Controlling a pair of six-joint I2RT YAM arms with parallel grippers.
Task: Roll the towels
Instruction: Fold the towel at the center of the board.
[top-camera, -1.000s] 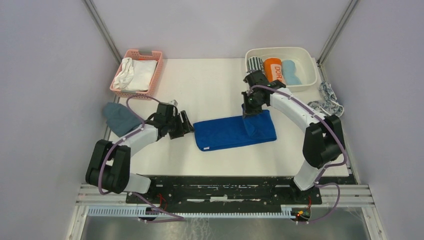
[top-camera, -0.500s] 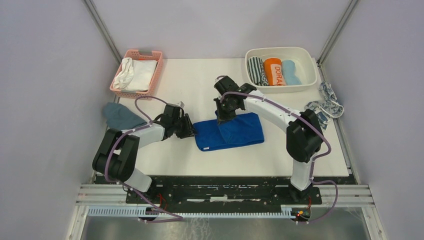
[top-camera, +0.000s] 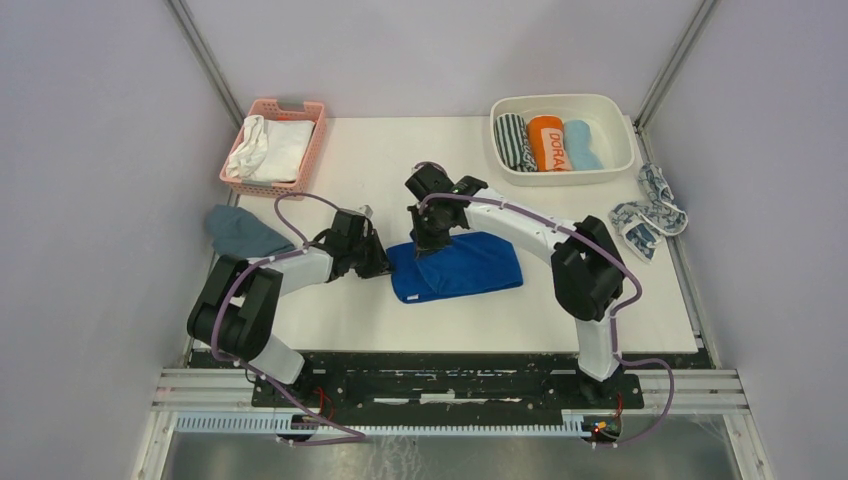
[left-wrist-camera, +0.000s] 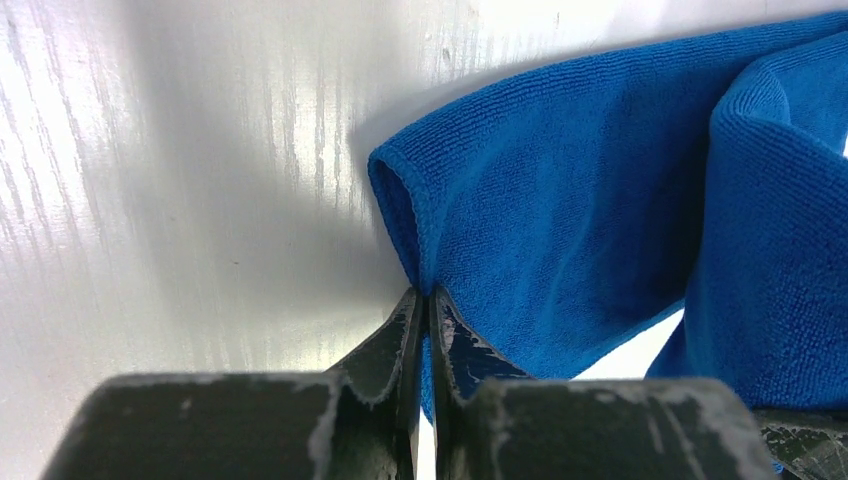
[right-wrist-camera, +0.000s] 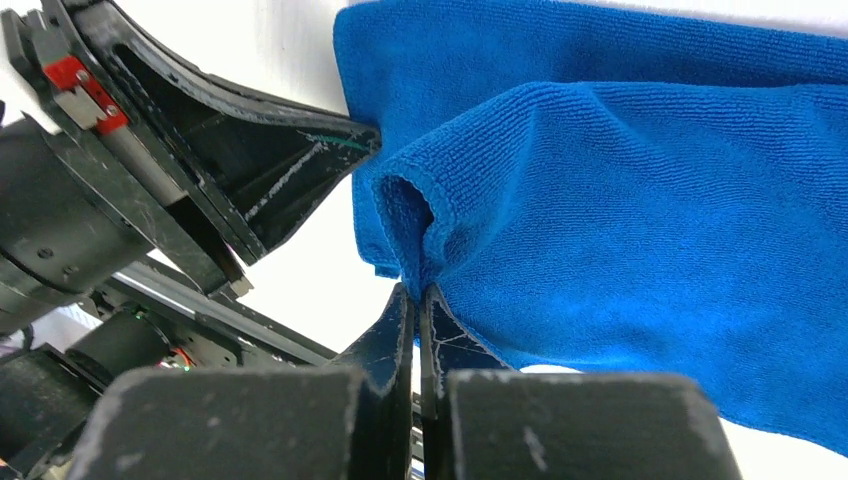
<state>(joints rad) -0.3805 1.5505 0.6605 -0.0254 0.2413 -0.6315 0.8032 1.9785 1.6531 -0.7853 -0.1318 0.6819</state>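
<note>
A royal blue towel (top-camera: 470, 265) lies in the middle of the table, its right end folded back over itself towards the left. My left gripper (top-camera: 384, 264) is shut on the towel's left edge; in the left wrist view the closed tips (left-wrist-camera: 425, 296) pinch the hem of the blue cloth (left-wrist-camera: 560, 200). My right gripper (top-camera: 428, 244) is shut on the folded-over end; in the right wrist view its tips (right-wrist-camera: 416, 291) clamp a fold of the towel (right-wrist-camera: 620, 200), close to the left gripper's fingers (right-wrist-camera: 300, 170). A whitish patterned towel (top-camera: 645, 208) lies at the table's right edge. A light blue towel (top-camera: 582, 144) lies rolled in the white bin (top-camera: 620, 120).
The white bin at the back right also holds a striped roll (top-camera: 511, 141) and an orange roll (top-camera: 548, 143). A pink basket (top-camera: 314, 150) with white cloths stands at the back left. A dull teal-grey cloth (top-camera: 238, 232) lies at the left edge.
My right gripper has carried the towel's right end leftwards, folding it over. My left gripper moved up to the towel's left edge and closed on it.
</note>
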